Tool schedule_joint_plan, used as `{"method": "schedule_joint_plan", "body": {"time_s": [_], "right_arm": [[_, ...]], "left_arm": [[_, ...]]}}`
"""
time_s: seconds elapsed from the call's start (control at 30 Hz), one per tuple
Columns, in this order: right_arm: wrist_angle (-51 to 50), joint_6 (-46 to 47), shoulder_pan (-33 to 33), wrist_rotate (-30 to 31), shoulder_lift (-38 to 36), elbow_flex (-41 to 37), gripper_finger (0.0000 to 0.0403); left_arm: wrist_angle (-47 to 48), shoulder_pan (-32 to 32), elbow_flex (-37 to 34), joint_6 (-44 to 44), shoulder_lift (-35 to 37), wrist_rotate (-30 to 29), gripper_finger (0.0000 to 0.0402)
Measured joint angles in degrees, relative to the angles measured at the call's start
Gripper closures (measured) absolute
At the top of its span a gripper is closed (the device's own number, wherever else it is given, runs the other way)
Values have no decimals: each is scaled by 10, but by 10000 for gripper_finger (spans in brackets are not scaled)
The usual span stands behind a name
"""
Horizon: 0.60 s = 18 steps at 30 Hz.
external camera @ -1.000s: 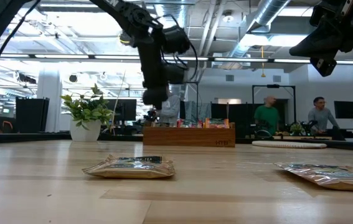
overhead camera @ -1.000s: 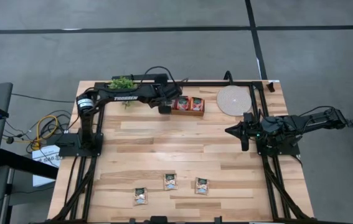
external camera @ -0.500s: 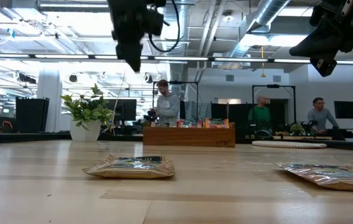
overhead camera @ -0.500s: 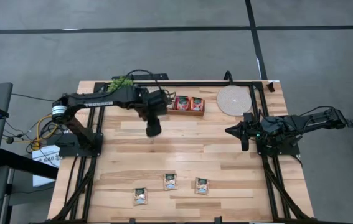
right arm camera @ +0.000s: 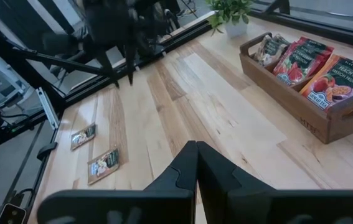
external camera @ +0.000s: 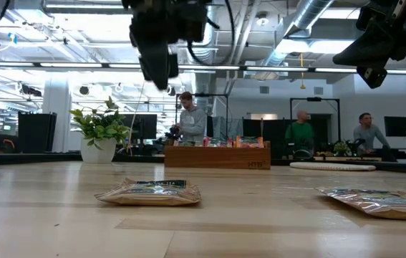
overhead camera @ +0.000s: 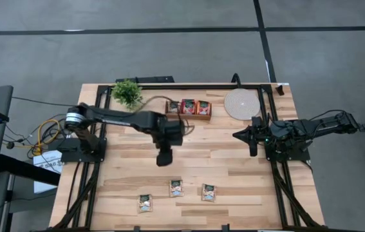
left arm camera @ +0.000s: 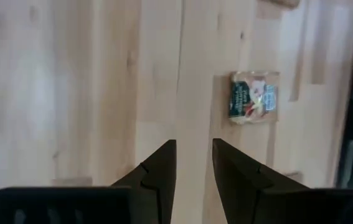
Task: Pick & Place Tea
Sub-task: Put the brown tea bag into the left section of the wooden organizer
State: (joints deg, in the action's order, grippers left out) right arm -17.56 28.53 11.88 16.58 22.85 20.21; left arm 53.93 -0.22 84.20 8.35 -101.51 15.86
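Observation:
Three pale green-white tea sachets lie flat near the table's near edge [overhead camera: 145, 203], [overhead camera: 176, 187], [overhead camera: 208, 192]; two of them show in the low view [external camera: 152, 192], [external camera: 374, 201]. Red and orange sachets stand in the brown wooden tray [overhead camera: 188, 107] at the far edge. My left gripper [overhead camera: 164, 156] hangs open above the table's middle, clear of the wood and farther from the near edge than the sachets; its wrist view shows one sachet [left arm camera: 254, 96] ahead of the fingers [left arm camera: 193, 155]. My right gripper [overhead camera: 240, 135] waits shut at the right side, raised [external camera: 371, 72].
A round pale disc [overhead camera: 240, 103] lies right of the tray, and a potted plant [overhead camera: 127, 92] stands at the far left corner. Black rails run along the table's left, right and far sides. People stand in the room behind the table [external camera: 188, 122].
My left gripper has moved from the tray's left end toward the near edge, over the table's middle and toward the three loose sachets. The tray's left compartment, covered by the gripper before, now shows. The right arm has kept still.

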Motion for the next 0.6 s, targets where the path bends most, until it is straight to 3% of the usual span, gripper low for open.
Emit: {"method": "schedule_joint_plan", "body": {"time_s": [0.47, 0.6], "right_arm": [[-4, 0, 0, 0, 0, 0, 403], [-4, 0, 0, 0, 0, 0, 403]], "left_arm": [[-34, -72, 0, -12, -106, 5, 307], [-40, -100, 0, -1, -119, -28, 308]]}}
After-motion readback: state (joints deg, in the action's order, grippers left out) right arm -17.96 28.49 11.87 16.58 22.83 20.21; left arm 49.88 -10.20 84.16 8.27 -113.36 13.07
